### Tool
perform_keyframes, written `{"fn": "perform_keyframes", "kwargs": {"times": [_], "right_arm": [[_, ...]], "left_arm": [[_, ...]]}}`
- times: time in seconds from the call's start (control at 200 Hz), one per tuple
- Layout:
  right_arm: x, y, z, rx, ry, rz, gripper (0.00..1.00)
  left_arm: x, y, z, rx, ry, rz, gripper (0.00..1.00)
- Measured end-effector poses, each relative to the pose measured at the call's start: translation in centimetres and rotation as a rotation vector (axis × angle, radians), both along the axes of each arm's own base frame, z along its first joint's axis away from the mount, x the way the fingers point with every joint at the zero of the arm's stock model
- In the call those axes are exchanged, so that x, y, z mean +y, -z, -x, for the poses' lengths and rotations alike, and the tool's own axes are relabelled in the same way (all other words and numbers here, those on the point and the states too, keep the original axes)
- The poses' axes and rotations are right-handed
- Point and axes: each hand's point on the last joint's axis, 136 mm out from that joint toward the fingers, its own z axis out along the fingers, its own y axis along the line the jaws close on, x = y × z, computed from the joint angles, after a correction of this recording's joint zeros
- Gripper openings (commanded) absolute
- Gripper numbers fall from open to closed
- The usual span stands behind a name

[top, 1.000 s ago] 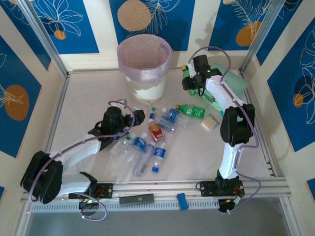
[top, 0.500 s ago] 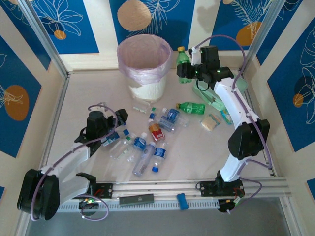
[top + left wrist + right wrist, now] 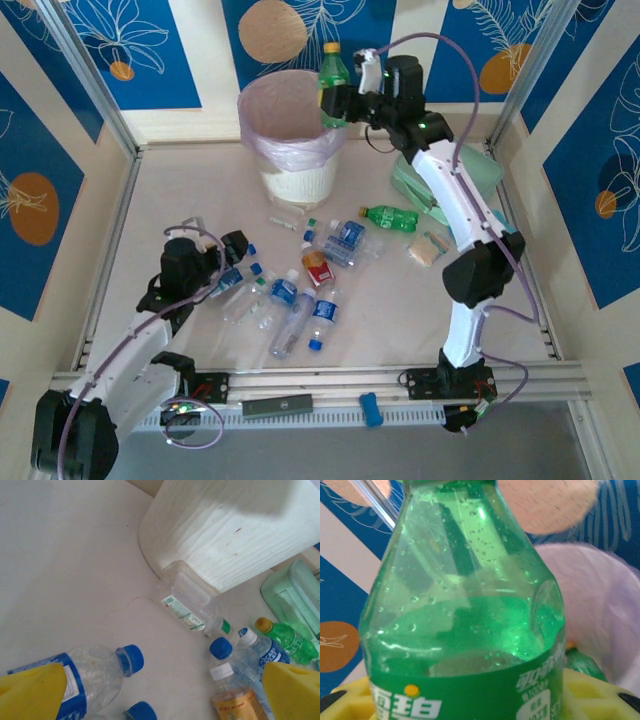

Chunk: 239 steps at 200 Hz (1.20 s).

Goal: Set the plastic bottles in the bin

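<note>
Left hand (image 3: 232,262): low over the near-left desk (image 3: 180,180), released, nothing gripped. In the left wrist view its yellow fingertips (image 3: 30,690) stand wide apart. A blue-capped bottle (image 3: 95,672) lies on its side just beside the left one, partly hidden by it.

Mid-desk, right of that hand: loose bottles (image 3: 300,295) lie on their sides in a cluster, mostly clear with blue labels. A red-labelled bottle (image 3: 318,270) lies among them. Farther right, a lying green bottle (image 3: 392,218) with a yellow cap sits apart from the cluster.

A crushed clear bottle (image 3: 187,605) lies just beside the base of the bin (image 3: 295,182), which stands far centre — white wall, pink liner.

Far right: a mint plastic box stands under the right arm.

Right hand (image 3: 347,103): raised, clenched on the held green bottle (image 3: 333,85). The bottle is upright with its yellow cap up, at the bin's far-right rim. The right wrist view shows it between the yellow pads (image 3: 350,700) — pink liner just behind.
</note>
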Motion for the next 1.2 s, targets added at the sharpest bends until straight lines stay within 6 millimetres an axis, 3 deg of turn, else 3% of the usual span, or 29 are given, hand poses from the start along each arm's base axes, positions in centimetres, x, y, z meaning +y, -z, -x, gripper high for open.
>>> {"fn": "perform_keyframes", "kwargs": {"times": [0.19, 0.305, 0.45, 0.555, 0.74, 0.895, 1.025, 1.196], "right_arm": [[4.6, 0.9, -2.2, -0.027, -0.026, 0.045, 0.48], [7.0, 3.4, -3.1, -0.020, -0.034, 0.097, 0.49], [8.6, 6.9, -3.5, 0.015, -0.031, 0.164, 0.50], [8.9, 8.1, -3.7, 0.024, -0.023, 0.191, 0.51], [8.6, 8.3, -4.1, 0.008, -0.002, 0.216, 0.56], [8.4, 8.3, -4.3, -0.008, 0.007, 0.230, 0.68], [8.4, 8.0, -4.5, -0.024, 0.013, 0.230, 0.83], [8.4, 7.6, -4.5, -0.034, 0.014, 0.224, 0.93]], "left_arm": [[0.4, 0.3, 1.1, 0.008, 0.003, -0.018, 1.00], [0.7, 0.0, 1.7, -0.002, 0.005, -0.032, 1.00], [0.9, 0.0, 2.2, -0.003, 0.002, -0.043, 1.00], [1.0, 0.3, 2.4, 0.006, 0.006, -0.053, 1.00], [1.0, 0.6, 2.5, 0.014, 0.008, -0.058, 1.00], [1.0, 0.7, 2.5, 0.020, 0.008, -0.060, 1.00], [1.0, 1.2, 2.4, 0.038, 0.008, -0.064, 1.00], [1.0, 1.6, 2.4, 0.051, 0.009, -0.067, 1.00]]}}
